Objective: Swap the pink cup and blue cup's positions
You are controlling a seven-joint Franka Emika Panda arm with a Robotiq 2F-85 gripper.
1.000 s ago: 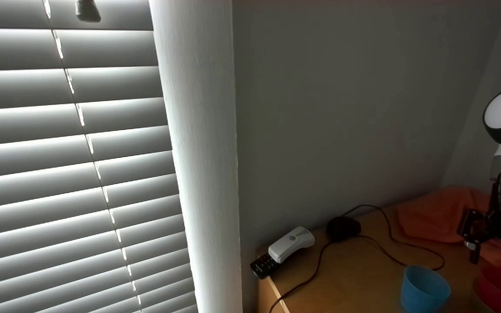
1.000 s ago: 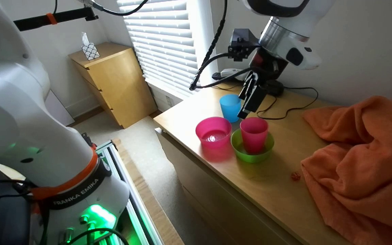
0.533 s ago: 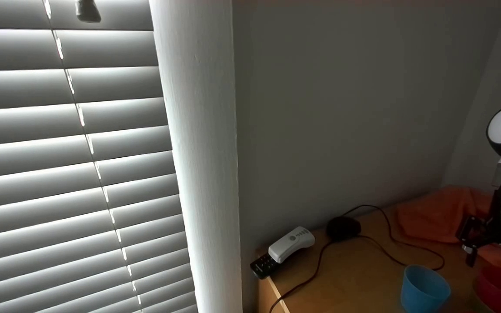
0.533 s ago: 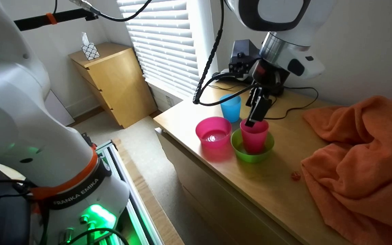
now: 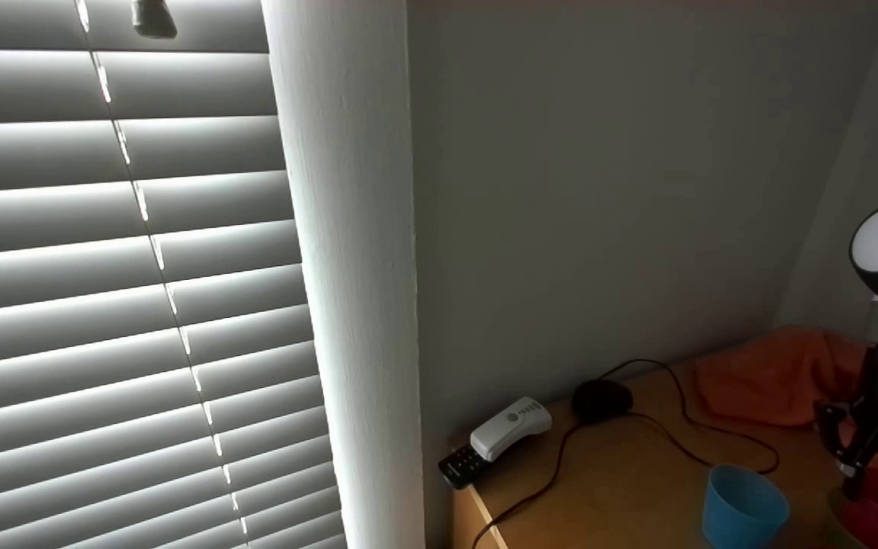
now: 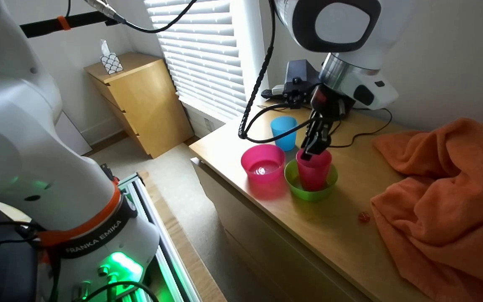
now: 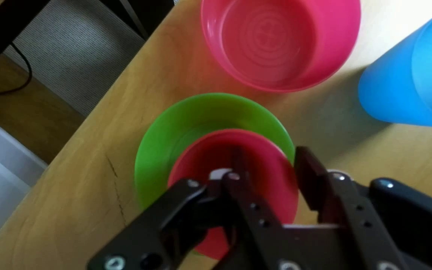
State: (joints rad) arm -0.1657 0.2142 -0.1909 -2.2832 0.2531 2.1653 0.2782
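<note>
The pink cup (image 6: 315, 178) stands in a green bowl (image 6: 302, 193) on the wooden dresser top. My gripper (image 7: 270, 161) is low over it, one finger reaching inside the cup and the other just outside its rim. Between the fingers, the wall of the pink cup (image 7: 276, 180) shows in the wrist view with a gap on the inner side, so the jaws are partly open and not clamped. The blue cup (image 7: 392, 88) stands upright directly on the dresser; the blue cup (image 5: 744, 507) shows in both exterior views, a short way from the green bowl.
A pink bowl (image 6: 262, 174) sits beside the green bowl, near the dresser's front edge. An orange cloth (image 6: 447, 201) covers one end, with a small red object (image 6: 364, 217) by it. A cable (image 5: 675, 396), a black device (image 5: 601, 400) and a white remote (image 5: 511, 427) lie toward the wall.
My gripper has come down onto the pink cup's rim, and its fingers have drawn closer together around the cup wall. The blue cup and both bowls look unmoved.
</note>
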